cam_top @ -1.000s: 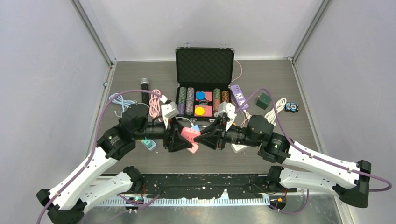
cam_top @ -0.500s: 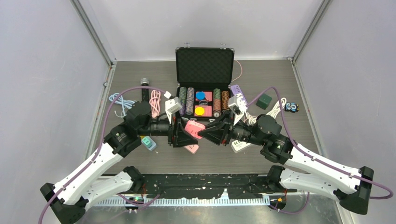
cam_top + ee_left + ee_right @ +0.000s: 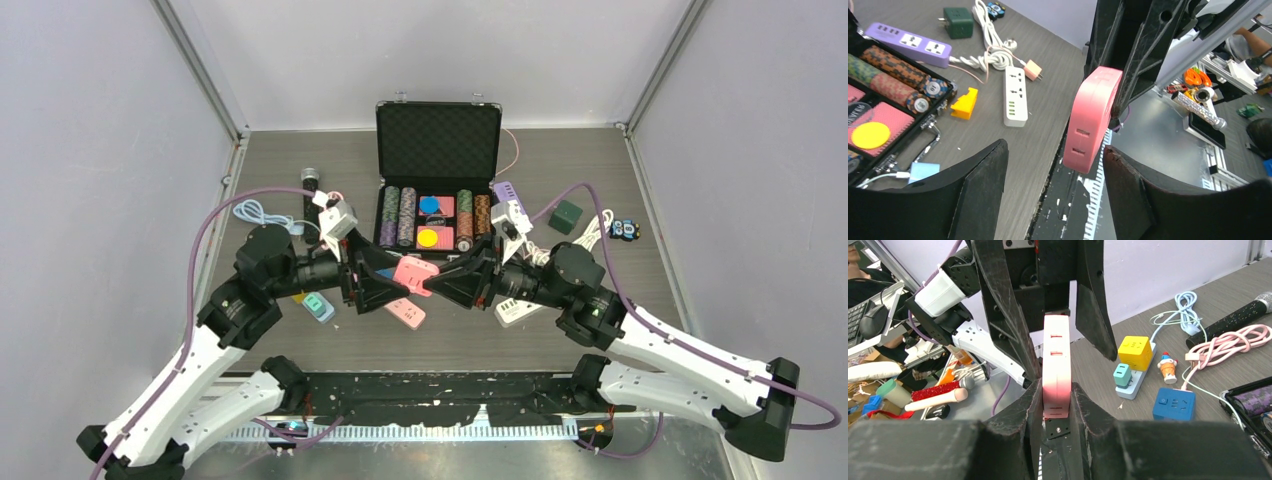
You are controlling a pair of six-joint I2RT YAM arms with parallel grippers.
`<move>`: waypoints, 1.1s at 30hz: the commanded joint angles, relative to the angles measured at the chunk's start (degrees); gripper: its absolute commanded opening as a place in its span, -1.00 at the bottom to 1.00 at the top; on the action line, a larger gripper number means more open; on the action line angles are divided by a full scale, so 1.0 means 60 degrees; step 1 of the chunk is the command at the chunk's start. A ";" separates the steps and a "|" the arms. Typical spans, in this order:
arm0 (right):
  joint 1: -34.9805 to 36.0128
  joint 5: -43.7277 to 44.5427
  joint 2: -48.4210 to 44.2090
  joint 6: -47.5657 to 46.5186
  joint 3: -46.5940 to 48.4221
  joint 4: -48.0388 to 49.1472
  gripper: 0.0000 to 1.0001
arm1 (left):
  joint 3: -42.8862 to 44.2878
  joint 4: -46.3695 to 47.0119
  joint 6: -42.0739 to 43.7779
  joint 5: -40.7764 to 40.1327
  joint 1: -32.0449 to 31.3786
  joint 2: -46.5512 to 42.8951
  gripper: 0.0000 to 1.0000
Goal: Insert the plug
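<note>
My right gripper is shut on one end of a pink power strip and holds it above the table. In the right wrist view the strip stands upright between my fingers, its slots facing the camera. My left gripper is open, facing the strip's free end. In the left wrist view the strip hangs just ahead of the open gripper, nearer the right finger and not touching it. A flat pink piece lies on the table below. I cannot tell which item is the plug.
An open poker chip case stands behind the grippers. A purple strip, a green adapter and a white strip lie to the right. A teal strip, a pink cable and a microphone lie to the left.
Both grippers moved a little with the pink strip. The left arm then drew back to the left, its open gripper now off the strip. The right gripper keeps hold.
</note>
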 commanded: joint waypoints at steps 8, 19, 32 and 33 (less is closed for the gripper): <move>-0.0100 -0.1003 0.0611 0.0277 0.0188 0.0503 -0.89 | 0.0010 0.1059 -0.0759 -0.0068 0.0455 -0.0143 0.08; -0.0118 -0.1504 0.1318 0.0213 0.0762 -0.0063 -0.55 | -0.0317 0.1788 -0.0948 0.1909 0.0557 0.0235 -1.00; -0.0126 -0.2997 0.2609 -0.0528 0.1612 -0.0670 0.24 | 0.0032 0.0644 0.0324 0.2300 0.0554 0.0247 -1.00; -0.0127 -0.3102 0.2617 -0.0556 0.1624 -0.0684 0.23 | 0.0108 0.0420 0.0480 0.2234 0.0554 0.0236 -1.00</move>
